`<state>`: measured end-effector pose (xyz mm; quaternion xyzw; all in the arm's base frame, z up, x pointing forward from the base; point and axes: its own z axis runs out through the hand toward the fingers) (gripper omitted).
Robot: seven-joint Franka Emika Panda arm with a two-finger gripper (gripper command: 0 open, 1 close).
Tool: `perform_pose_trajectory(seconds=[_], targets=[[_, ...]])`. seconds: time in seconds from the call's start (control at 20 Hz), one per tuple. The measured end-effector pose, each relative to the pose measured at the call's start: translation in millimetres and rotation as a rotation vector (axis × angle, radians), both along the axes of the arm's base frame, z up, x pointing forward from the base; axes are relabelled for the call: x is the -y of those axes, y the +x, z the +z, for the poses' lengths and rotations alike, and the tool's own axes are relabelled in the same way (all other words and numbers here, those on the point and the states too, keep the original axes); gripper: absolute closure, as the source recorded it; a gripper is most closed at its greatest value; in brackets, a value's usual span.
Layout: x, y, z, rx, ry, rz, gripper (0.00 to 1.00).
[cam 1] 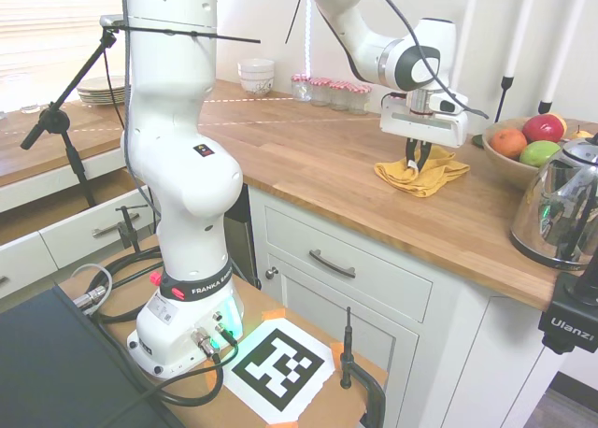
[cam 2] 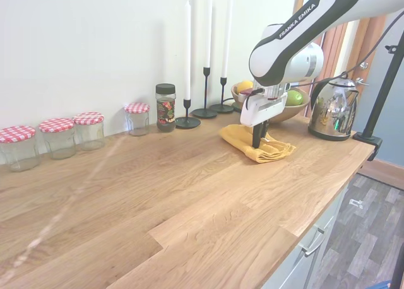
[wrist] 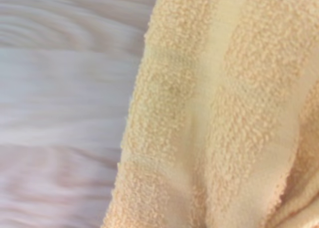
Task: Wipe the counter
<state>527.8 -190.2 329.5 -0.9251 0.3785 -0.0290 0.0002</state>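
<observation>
Second exterior view: bowl (cam 2: 297,111) holds fruit (cam 2: 294,98); jars (cam 2: 58,137) look empty.

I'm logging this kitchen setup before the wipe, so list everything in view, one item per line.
counter: one, warm brown wood, over white cabinets.
cloth: one, yellow, bunched on the counter under the gripper.
jars: four, clear with red-checked lids, along the wall.
spice jar: one, black lid, beside the jars.
candles: three, white in black holders, by the wall.
fruit bowl: one, wooden, holding fruit.
kettle: one, shiny metal, counter's end.
bowls: white stack, far corner.
plates: white stack, by the window.
gripper: one, white, fingers down in the cloth.
</observation>
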Motion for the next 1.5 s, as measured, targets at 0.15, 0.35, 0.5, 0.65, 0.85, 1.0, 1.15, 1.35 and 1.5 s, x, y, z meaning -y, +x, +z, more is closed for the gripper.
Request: perform_pose_trajectory(seconds=[0.15,0.35,0.5,0.65,0.85,1.0,1.15,1.35,1.5], targets=[[17.6,-6.9,-0.1,0.003,0.000,-0.013,1.00],[32.2,-13.4,-0.1,0.005,-0.005,-0.025,1.00],[36.7,-15.4,-0.1,0.005,-0.007,-0.024,1.00],[35.7,-15.2,-0.2,0.005,-0.008,-0.022,1.00],[26.2,-13.7,0.3,0.005,-0.019,0.002,1.00],[-3.0,-9.9,0.6,0.001,-0.028,0.023,1.00],[-49.5,-5.2,0.7,-0.002,-0.033,0.043,1.00],[-115.3,-0.1,0.3,-0.003,-0.043,0.065,1.00],[-167.7,4.2,0.0,0.002,-0.047,0.082,1.00]])
